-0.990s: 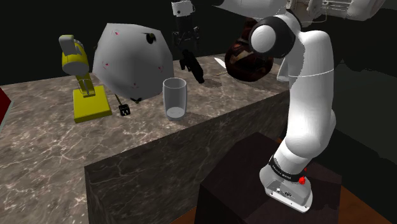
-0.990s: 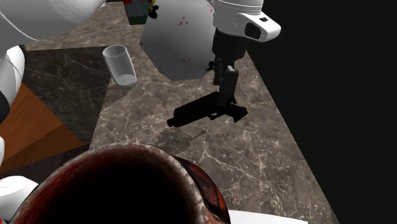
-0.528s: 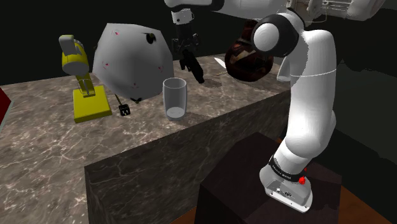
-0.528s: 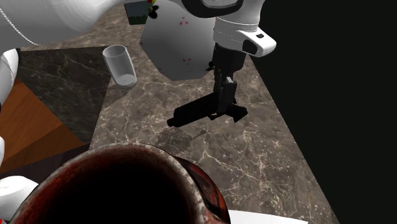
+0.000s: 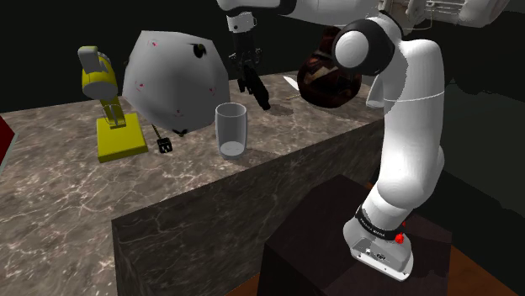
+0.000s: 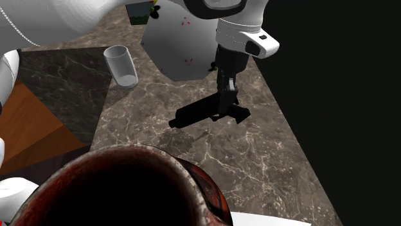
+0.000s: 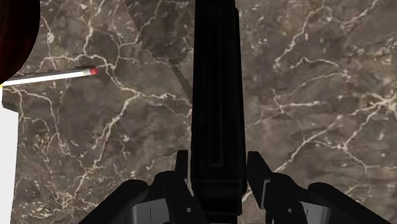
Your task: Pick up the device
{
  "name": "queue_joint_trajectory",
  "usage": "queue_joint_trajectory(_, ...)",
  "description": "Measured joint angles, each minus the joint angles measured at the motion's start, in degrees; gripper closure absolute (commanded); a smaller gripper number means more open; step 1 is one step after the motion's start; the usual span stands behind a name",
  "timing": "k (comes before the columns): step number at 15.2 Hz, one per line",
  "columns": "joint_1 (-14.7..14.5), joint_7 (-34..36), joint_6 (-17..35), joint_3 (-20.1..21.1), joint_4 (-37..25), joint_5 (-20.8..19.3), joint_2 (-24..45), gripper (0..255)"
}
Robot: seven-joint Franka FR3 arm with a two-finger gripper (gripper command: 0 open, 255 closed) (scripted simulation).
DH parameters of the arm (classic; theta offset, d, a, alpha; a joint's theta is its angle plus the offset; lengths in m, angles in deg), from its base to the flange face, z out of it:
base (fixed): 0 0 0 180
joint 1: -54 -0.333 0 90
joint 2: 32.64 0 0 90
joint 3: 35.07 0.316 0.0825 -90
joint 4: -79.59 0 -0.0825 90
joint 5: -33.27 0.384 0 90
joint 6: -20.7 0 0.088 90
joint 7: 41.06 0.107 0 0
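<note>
The device (image 5: 257, 91) is a black, pistol-shaped thing lying flat on the brown marble counter (image 5: 76, 198), near its far edge. In the second exterior view the device (image 6: 196, 114) lies slantwise, and my gripper (image 6: 226, 108) comes straight down onto its thicker end. In the wrist view the long black body of the device (image 7: 217, 89) runs away from my gripper (image 7: 217, 167), and a finger presses each side of it. My gripper (image 5: 246, 78) is shut on the device, which rests on the counter.
A clear glass (image 5: 231, 129) stands near the counter's front edge. A big grey faceted lump (image 5: 175, 77) and a yellow stand (image 5: 111, 118) are to the shoulder view's left. A dark red-brown pot (image 6: 122, 189) is close by. A thin red-tipped white stick (image 7: 57, 76) lies on the marble.
The gripper first came down around the device with its fingers apart. Since then the fingers have closed onto its sides. The device has not moved.
</note>
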State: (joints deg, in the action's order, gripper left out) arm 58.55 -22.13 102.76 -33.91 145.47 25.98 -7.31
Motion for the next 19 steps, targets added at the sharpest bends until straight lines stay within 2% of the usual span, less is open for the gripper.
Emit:
queue_joint_trajectory(4,-0.02,-0.04,-0.31,0.01,-0.28,0.01,0.0,255)
queue_joint_trajectory(10,-0.18,-0.7,-5.82,-0.08,-8.02,-0.11,2.2,255)
queue_joint_trajectory(16,-0.53,-1.57,-13.29,-0.26,-19.8,-0.38,6.44,255)
queue_joint_trajectory(18,-0.76,-2.36,-18.28,-0.54,-29.76,-0.59,11.28,255)
queue_joint_trajectory(19,-0.89,-2.5,-19.73,-0.64,-32.48,-0.62,12.62,255)
